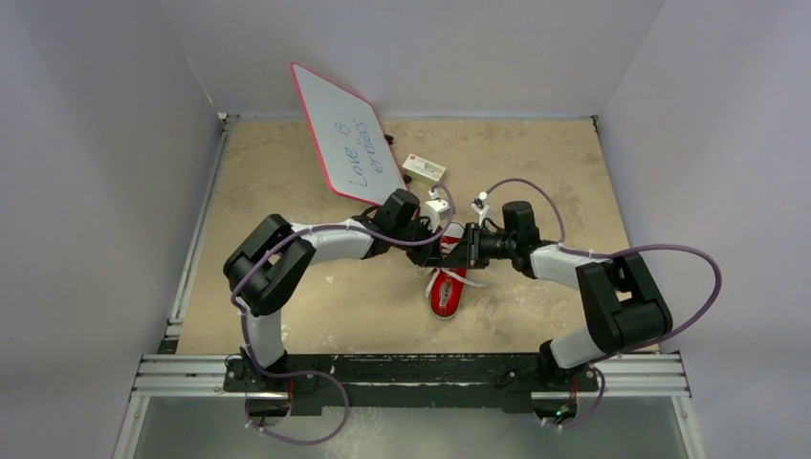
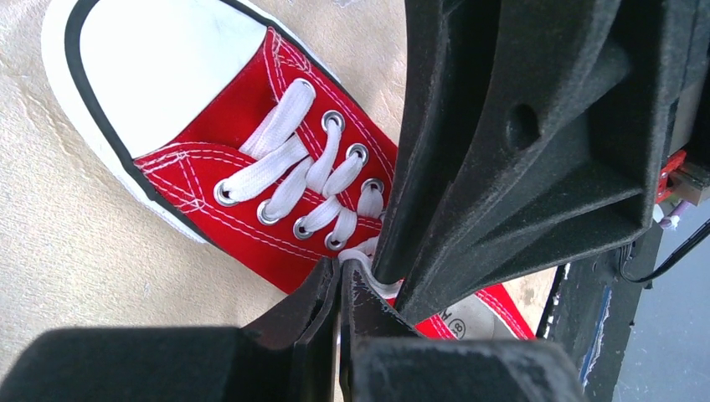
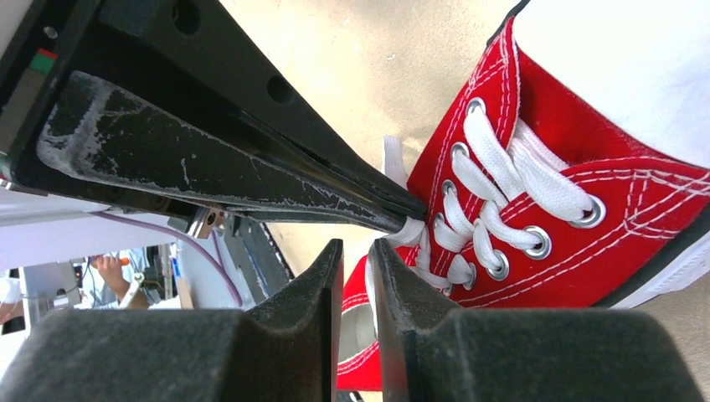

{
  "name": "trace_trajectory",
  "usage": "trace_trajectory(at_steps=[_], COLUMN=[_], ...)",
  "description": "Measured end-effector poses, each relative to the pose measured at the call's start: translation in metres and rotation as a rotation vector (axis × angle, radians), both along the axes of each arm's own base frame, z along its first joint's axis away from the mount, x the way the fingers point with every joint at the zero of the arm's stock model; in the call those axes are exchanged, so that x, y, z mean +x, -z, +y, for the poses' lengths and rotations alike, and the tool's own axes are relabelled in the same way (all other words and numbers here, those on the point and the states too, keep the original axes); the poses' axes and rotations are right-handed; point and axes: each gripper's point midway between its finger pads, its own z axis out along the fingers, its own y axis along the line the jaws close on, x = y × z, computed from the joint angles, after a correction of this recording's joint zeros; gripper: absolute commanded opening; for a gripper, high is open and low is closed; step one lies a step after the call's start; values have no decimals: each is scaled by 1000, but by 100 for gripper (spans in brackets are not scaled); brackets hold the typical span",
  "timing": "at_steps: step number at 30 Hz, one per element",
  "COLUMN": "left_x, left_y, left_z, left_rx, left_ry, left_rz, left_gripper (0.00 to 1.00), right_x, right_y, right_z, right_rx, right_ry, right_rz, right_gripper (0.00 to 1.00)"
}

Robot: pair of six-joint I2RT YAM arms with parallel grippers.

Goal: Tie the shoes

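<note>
The red canvas sneaker [image 1: 448, 293] lies mid-table with its white toe cap toward the far edge. It also shows in the left wrist view [image 2: 243, 126] and the right wrist view [image 3: 586, 159]. Both grippers meet over its upper eyelets. My left gripper [image 2: 342, 266] is shut on a white lace [image 2: 362, 251] at the top of the lacing. The top view [image 1: 438, 249] shows it too. My right gripper [image 3: 356, 244] sits beside it, over the shoe's opening. Its jaws stand a narrow gap apart, with a lace strand [image 3: 369, 289] along one inner face, not clamped.
A red-rimmed whiteboard [image 1: 339, 139] leans at the back of the table. A small white box [image 1: 424, 170] lies next to it, just behind the grippers. Grey walls close in three sides. A metal rail [image 1: 411, 368] runs along the near edge.
</note>
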Motion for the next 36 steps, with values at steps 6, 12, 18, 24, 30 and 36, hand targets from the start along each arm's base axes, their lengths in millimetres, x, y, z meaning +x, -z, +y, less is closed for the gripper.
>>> trace_trajectory(at_steps=[6,12,18,24,30,36], left_x=[1,3,4,6,8,7], left_y=[0,-4,-7,-13,-12,-10], left_z=[-4,-9,-11,-5,-2,-1], left_rx=[-43,-121,-150,-138,-115,-103], left_ry=[-33,-74,-82,-95,-95,-79], left_rz=[11,11,-4,-39,-67,-85], left_gripper=[0,0,0,0,0,0], right_x=[3,-6,-8,21,33,25], right_y=[-5,-11,-23,-41,-14,0], right_z=[4,6,-4,-29,-36,-32], right_rx=[40,90,39,-72,-138,-126], right_ry=[5,-4,44,124,70,-10], right_rz=[15,46,32,-112,-27,40], right_gripper=[18,24,37,35,26,18])
